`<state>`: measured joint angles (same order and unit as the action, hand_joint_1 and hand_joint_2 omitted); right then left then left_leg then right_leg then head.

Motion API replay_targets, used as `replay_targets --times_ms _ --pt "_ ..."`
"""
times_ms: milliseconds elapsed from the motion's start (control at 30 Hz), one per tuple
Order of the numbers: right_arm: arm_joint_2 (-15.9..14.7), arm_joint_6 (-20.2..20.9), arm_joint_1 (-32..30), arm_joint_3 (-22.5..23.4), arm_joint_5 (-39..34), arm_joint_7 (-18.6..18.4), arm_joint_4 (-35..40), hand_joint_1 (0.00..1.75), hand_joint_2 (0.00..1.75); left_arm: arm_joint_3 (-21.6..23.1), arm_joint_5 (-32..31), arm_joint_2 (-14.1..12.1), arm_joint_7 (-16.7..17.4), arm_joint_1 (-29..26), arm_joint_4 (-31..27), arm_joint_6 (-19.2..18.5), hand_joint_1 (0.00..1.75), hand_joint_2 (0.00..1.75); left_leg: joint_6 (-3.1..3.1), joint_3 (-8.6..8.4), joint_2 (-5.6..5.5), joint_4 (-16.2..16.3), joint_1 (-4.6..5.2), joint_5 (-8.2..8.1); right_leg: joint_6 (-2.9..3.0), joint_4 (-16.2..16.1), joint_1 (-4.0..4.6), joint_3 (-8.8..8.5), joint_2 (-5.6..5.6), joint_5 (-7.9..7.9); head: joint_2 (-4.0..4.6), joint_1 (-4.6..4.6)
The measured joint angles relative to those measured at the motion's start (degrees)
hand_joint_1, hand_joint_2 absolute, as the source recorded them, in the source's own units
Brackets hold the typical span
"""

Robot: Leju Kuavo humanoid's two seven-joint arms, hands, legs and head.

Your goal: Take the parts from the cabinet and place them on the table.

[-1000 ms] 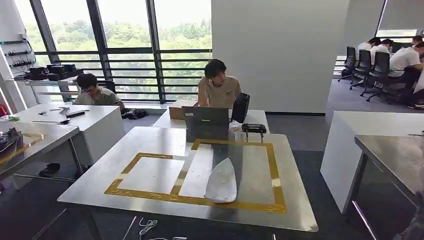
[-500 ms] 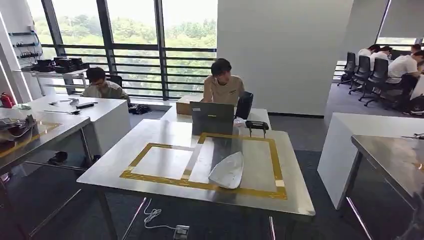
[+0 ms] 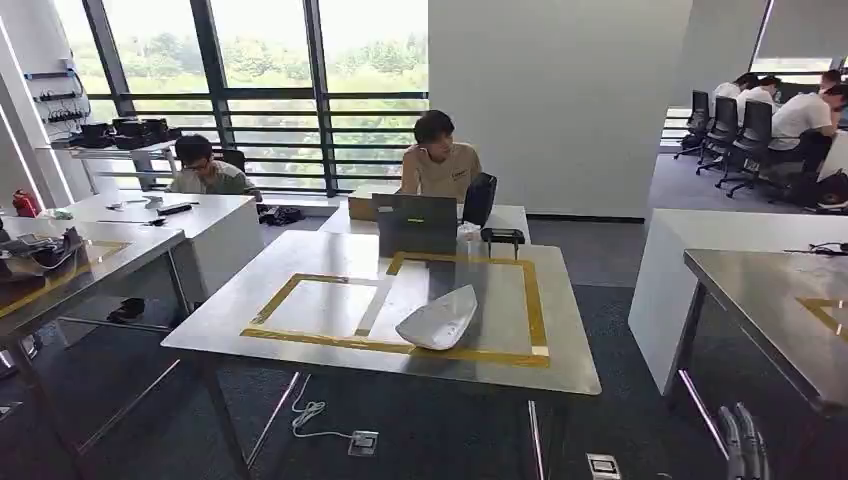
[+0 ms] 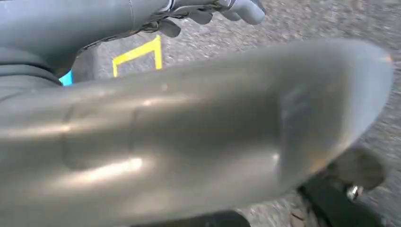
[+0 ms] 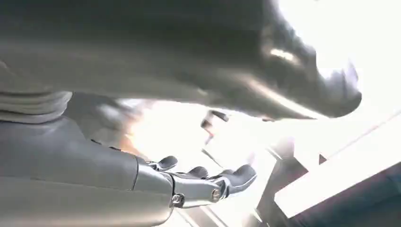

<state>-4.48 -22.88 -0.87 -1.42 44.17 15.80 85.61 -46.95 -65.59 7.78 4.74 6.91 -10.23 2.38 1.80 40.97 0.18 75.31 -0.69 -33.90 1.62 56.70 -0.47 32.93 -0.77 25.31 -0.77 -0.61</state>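
Note:
A white curved shell part [image 3: 437, 322] lies on the steel table [image 3: 572, 368], inside the right-hand field of the yellow tape frame [image 3: 390, 347]. My right hand [image 3: 745, 446] hangs low at the lower right, well short of the table, fingers straight and holding nothing. The right wrist view shows the same hand [image 5: 208, 182] with its fingers spread and nothing in it. In the left wrist view my left hand [image 4: 213, 9] hangs over grey carpet, its fingers loosely extended beyond the thick grey thumb, holding nothing.
A laptop [image 3: 415, 224] stands at the table's far edge with a person [image 3: 440, 160] seated behind it. Another person [image 3: 205, 172] sits at the white desk to the left. Steel tables flank me on the left [image 3: 90, 260] and the right [image 3: 780, 300]. A cable and socket [image 3: 360, 442] lie on the floor.
The whole picture has shifted: the camera has drawn back, so the table looks farther off and more floor shows. My right hand's fingers have come into the lower right corner.

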Motion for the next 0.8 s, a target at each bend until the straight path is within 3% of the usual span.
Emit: replay_targets --times_ms 33,100,133,167,200,233,300,333,367,433,467,500,533,567,633,667,700,800 --pt "0.31 2.34 0.92 1.11 -0.35 -0.83 -6.67 0.00 0.00 0.13 0.00 -0.15 0.30 0.09 0.00 0.17 0.00 0.00 0.02 -1.16 -0.04 -0.20 -0.02 1.80 -0.19 0.11 -0.04 1.02 0.06 -0.79 0.00 0.00" --pt "0.46 2.48 3.08 2.71 -1.25 0.38 -18.80 0.00 0.00 0.13 0.39 -0.44 0.37 0.41 -0.02 0.17 0.00 0.00 0.20 -6.44 -0.02 -7.06 -0.23 5.81 -0.85 0.57 -0.33 2.82 0.06 -1.85 -0.02 0.18" --pt "0.57 1.70 4.08 3.38 -1.73 1.63 -24.18 0.00 0.00 0.13 0.55 -0.50 0.37 0.54 -0.04 0.17 0.00 0.00 0.54 -9.84 -0.03 -12.15 -0.41 5.75 -1.28 1.04 -0.46 3.55 0.04 -2.19 -0.02 0.28" --pt "0.55 1.48 5.01 3.95 -2.01 2.09 -28.19 0.00 0.00 0.13 0.70 -0.33 0.37 0.73 -0.02 0.17 0.00 0.00 0.91 -12.46 -0.24 -15.83 -0.06 3.45 -1.73 1.33 -0.22 4.30 0.01 -2.52 -0.02 0.28" --pt "0.57 2.31 6.19 4.39 -2.16 1.31 -32.14 0.00 0.00 0.13 0.81 -0.37 0.37 0.74 -0.02 0.17 0.00 0.00 -0.36 -12.39 -0.59 -16.73 0.03 3.32 -2.07 1.48 -0.07 4.51 -0.04 -3.03 -0.02 0.45" --pt "0.66 4.37 7.44 4.63 -2.27 -0.48 -36.34 0.00 0.00 0.13 0.77 -0.42 0.35 0.67 0.00 0.17 0.00 0.00 -0.55 -11.75 -0.53 -16.76 0.01 3.55 -2.27 1.35 -0.01 4.42 -0.01 -3.67 -0.02 0.61" --pt "0.65 9.60 9.20 5.35 -3.02 -4.59 -44.98 0.00 0.00 0.20 -0.11 -0.44 0.55 0.69 0.00 0.55 0.00 0.00 -1.66 -11.35 -0.58 -16.54 0.20 4.24 -2.95 0.83 -0.09 4.47 -0.02 -4.62 -0.02 0.94" --pt "0.80 12.74 9.46 6.03 -3.63 -6.74 -49.85 0.00 0.00 0.39 -0.41 -0.46 0.74 0.78 -0.02 0.63 0.00 0.00 -2.55 -10.97 -0.40 -16.73 -0.04 4.87 -3.22 1.30 -0.34 4.80 0.06 -3.69 0.00 0.98" --pt "1.09 15.26 9.46 6.56 -4.16 -9.12 -53.35 0.00 0.00 0.46 -0.39 -0.59 0.74 0.91 -0.02 0.63 0.00 0.00 -3.02 -10.24 -0.51 -16.83 0.05 5.32 -3.39 3.25 -0.32 5.57 0.20 -0.81 0.00 1.03" --pt "1.88 19.89 9.10 7.66 -4.85 -14.86 -58.91 0.00 0.00 0.48 -0.70 -0.79 0.35 0.89 -0.02 0.37 0.00 0.00 -3.63 -8.64 -0.52 -16.72 0.43 6.60 -3.48 12.06 -0.27 8.35 0.38 5.92 0.00 1.25" --pt "2.33 21.56 8.67 8.10 -5.16 -17.97 -62.13 0.00 0.00 0.54 -1.20 -0.89 0.35 0.76 -0.02 0.26 0.00 0.00 -3.82 -7.71 -0.52 -16.63 0.72 7.20 -3.35 16.99 -0.19 9.62 0.42 8.39 0.00 1.25" --pt "2.69 22.22 7.98 8.54 -5.25 -19.85 -64.01 0.00 0.00 0.63 -1.42 -1.01 0.35 0.59 0.00 0.26 0.00 0.00 -3.92 -6.90 -0.52 -16.47 1.00 7.70 -3.07 19.66 -0.04 9.80 0.48 9.11 0.00 1.27" --pt "3.01 22.79 7.24 9.04 -5.64 -21.60 -65.74 0.00 0.00 0.83 -1.64 -1.07 0.39 0.41 0.00 0.09 0.00 0.00 -3.97 -6.22 -0.50 -16.32 1.21 8.08 -2.71 19.53 0.19 8.66 0.55 8.39 0.00 1.31" --pt "3.21 22.99 6.48 9.53 -5.97 -22.82 -67.00 0.00 0.00 0.98 -1.66 -1.16 0.48 0.29 0.00 -0.02 0.00 0.00 -4.02 -5.63 -0.49 -16.16 1.41 8.43 -2.22 16.93 0.52 6.08 0.59 6.64 -0.02 1.31" --pt "3.45 23.25 5.41 10.64 -6.38 -23.77 -68.91 0.00 0.00 1.05 -1.70 -1.27 0.55 0.23 0.00 -0.07 0.00 0.00 -4.04 -5.05 -0.47 -16.06 1.73 9.04 -0.78 7.24 1.55 -1.23 0.69 3.65 -0.02 1.38" --pt "3.34 23.38 5.38 10.97 -6.45 -23.84 -69.55 0.00 0.00 1.11 -1.70 -1.09 0.54 0.26 0.00 -0.11 0.00 0.00 -3.94 -4.87 -0.18 -16.06 1.59 9.46 0.58 2.27 1.91 -3.94 0.64 5.48 0.00 1.33" --pt "3.43 23.44 5.34 11.36 -6.58 -24.30 -70.34 0.00 0.00 1.11 -1.73 -1.11 0.57 0.33 -0.02 -0.22 0.00 0.00 -3.53 -4.71 -0.04 -16.18 1.54 9.97 0.31 0.83 2.09 -4.79 0.46 5.24 0.00 1.36" --pt "3.47 23.77 4.90 12.85 -8.20 -27.32 -72.22 0.00 0.00 1.29 -1.88 -1.11 0.54 0.40 0.00 -0.75 0.00 0.00 -2.55 -4.70 0.16 -17.08 1.03 11.51 1.20 0.02 2.63 -4.30 0.59 3.86 0.00 1.55"
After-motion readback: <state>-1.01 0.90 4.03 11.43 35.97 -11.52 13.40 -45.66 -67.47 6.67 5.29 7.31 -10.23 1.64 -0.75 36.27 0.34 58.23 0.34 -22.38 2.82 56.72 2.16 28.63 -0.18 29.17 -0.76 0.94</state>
